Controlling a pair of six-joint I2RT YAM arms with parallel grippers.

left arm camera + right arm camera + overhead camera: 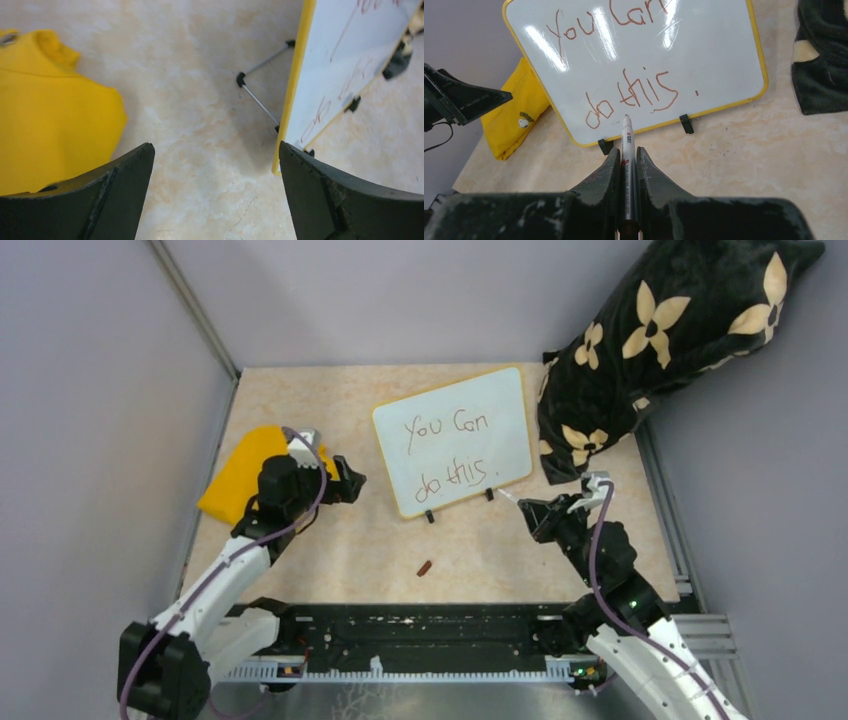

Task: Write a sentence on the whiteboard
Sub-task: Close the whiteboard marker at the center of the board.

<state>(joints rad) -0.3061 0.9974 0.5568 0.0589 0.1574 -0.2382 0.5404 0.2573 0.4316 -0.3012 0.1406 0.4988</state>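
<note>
The whiteboard [505, 405] stands propped at the middle of the table, white with a thin yellow rim and two small black feet. On it is the sentence [450, 450] in reddish-brown handwriting, "You Can" above "do this". My right gripper [530, 510] is shut on a silver marker [627, 142] just in front of the board's lower edge. The marker's tip points at the board [724, 55] below "do this" [631, 95]. My left gripper [355, 480] hangs open to the left of the board, with only bare table between its jaws [215, 147].
A yellow cloth [235, 475] lies at the left, under the left arm. A black pillow with cream flowers [660, 340] leans in the back right corner. A small reddish-brown cap [425, 567] lies in front of the board. A wire stand [257, 97] props the board from behind.
</note>
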